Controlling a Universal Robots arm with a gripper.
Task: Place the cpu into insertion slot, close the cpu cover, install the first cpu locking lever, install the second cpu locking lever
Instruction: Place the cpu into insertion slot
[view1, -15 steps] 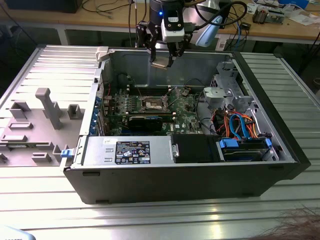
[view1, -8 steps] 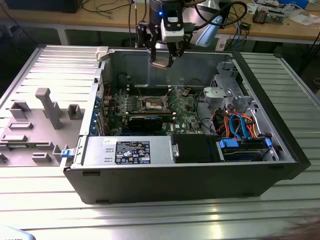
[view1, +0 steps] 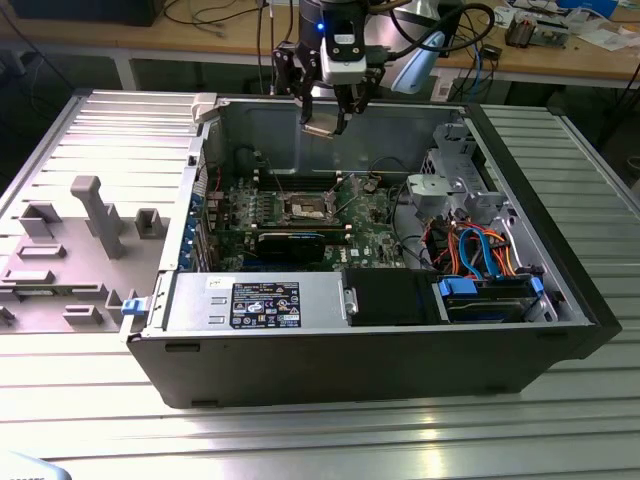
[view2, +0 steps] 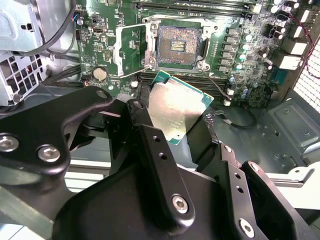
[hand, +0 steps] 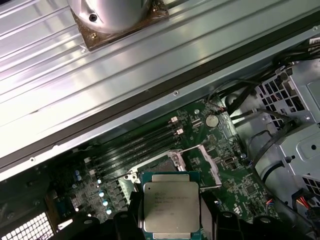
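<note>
Over the open black metal computer case (view1: 350, 370), the black pincer (view1: 333, 122) clamps the small square silvery-beige cpu (view2: 177, 107) by two opposite edges. Below it, well apart, the thin silver cpu cover (view2: 131, 47) stands swung open beside the bare, dark, silver-rimmed insertion slot (view2: 178, 46). A skewed descent could bend socket pins. The board below lies open; beyond, the silver drive cage (view1: 455, 185) and orange and blue cables (view1: 470, 245) crowd the exterior view's right.

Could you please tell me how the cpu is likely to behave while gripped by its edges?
The cpu looks like a thin, flat, metal-faced plate, so it is probably stiff and light. The hand pinches it by two opposite edges, so it might pivot or slip if nudged. Its thin green rim looks fragile under hard squeezing.
</note>
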